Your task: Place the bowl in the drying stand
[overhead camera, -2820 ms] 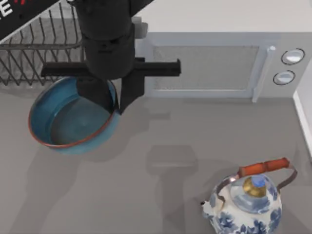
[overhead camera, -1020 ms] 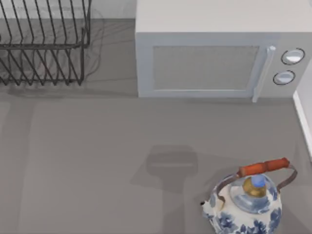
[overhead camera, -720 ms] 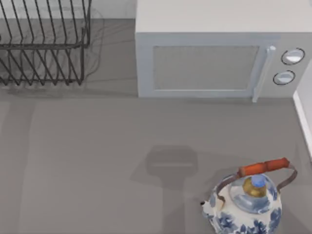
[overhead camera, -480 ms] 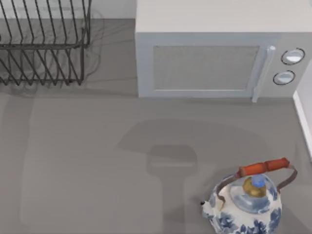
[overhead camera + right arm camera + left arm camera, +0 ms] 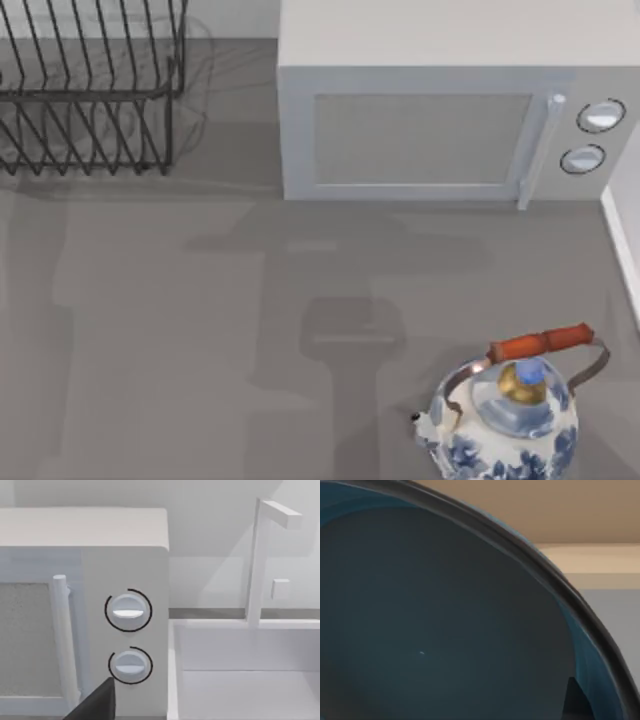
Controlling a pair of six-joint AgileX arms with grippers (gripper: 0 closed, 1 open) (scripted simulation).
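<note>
Bowl point(image 5: 445, 630), blue glazed with a greyish inside, sits very close to the left arm's wrist camera, its dark rim curving across that view. A beige wall and a pale ledge lie beyond the rim. Whether the left claw has hold of the bowl, and how far apart its fingers stand, cannot be told.

Seen from above, the grey table point(image 5: 180, 360) carries several soft shadows across its middle. Nearest the camera, at the table's right, stands a blue-and-white patterned kettle point(image 5: 505, 425) with a gold lid knob and a reddish handle arched over it. It stands apart from everything else.

Farther back, a grey microwave point(image 5: 450, 110) sits at the centre and right. Its mesh door faces forward, with an upright handle and two round dials on its right side. The right wrist view faces those two dials point(image 5: 128, 611) and the door handle, with a white sink point(image 5: 240, 680) and a white tap just beside the microwave. A dark tip of the right gripper point(image 5: 97, 705) pokes into the edge of that view; whether it is open or closed cannot be told.

At the far left of the table stands the drying stand point(image 5: 90, 90), a black wire rack of thin rods, near the microwave but apart from it.
</note>
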